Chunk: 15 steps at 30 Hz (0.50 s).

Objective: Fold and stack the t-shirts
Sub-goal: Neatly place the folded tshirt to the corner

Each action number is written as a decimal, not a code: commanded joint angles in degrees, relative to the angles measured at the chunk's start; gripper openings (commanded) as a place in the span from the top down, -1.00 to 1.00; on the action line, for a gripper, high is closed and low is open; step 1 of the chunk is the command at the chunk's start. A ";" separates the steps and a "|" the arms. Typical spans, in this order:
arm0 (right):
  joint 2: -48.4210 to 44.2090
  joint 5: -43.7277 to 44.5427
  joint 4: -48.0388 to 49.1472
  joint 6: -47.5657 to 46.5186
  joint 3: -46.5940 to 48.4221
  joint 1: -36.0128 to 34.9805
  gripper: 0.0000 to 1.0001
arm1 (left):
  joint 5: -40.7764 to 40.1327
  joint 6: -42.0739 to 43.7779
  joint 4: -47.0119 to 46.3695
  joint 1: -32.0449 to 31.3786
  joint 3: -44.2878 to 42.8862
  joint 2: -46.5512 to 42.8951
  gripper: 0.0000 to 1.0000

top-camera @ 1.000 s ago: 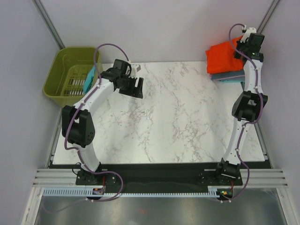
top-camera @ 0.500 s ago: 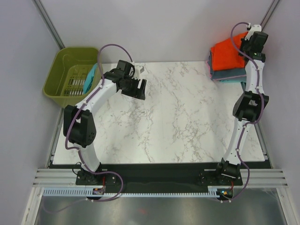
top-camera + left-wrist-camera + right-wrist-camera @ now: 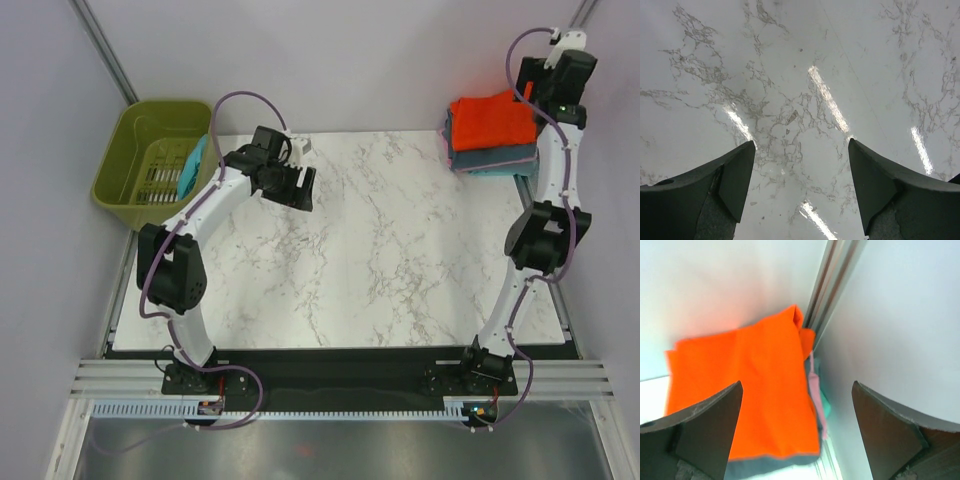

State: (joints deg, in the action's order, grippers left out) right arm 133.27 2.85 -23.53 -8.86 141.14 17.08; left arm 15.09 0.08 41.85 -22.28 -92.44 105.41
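Note:
A stack of folded t-shirts (image 3: pixel 490 140) lies at the table's back right corner. The orange-red shirt (image 3: pixel 492 120) is on top, with slate-blue, pink and teal edges (image 3: pixel 495 165) under it. My right gripper (image 3: pixel 535 92) hangs above the stack's right side, open and empty. In the right wrist view the orange-red shirt (image 3: pixel 745 395) lies below and left of the right gripper (image 3: pixel 796 390). My left gripper (image 3: pixel 300 185) is open over bare marble at the back left, and the left wrist view shows nothing between its fingers (image 3: pixel 735 180). A teal t-shirt (image 3: pixel 190 168) hangs in the basket.
An olive-green basket (image 3: pixel 130 150) stands off the table's back left corner. A metal frame post (image 3: pixel 832 285) and grey walls close in behind the stack. The marble tabletop (image 3: pixel 400 250) stretches between the arms.
My right gripper has opened, let go of the orange-red shirt and risen up and back from the stack. The shirt now lies flat on top. My left gripper drifted slightly right.

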 commanded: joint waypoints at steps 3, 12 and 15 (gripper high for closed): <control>-29.36 -8.89 16.92 4.01 -18.59 -0.21 -0.95 | -5.33 3.52 -1.33 -0.57 -7.91 -3.89 -0.64; -41.42 -30.85 10.39 41.64 -43.98 -1.16 -0.95 | -6.30 3.62 -0.54 -0.57 -9.34 -13.37 -0.68; -45.45 -34.99 7.01 34.37 -56.17 -7.31 -0.96 | -14.27 3.62 -1.50 -0.48 -5.74 -17.94 -0.67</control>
State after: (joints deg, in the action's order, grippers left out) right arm 84.33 -21.45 -6.04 21.78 97.95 14.44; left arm 7.97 1.67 41.28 -22.63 -100.40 92.38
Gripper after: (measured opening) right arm 0.979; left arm 0.834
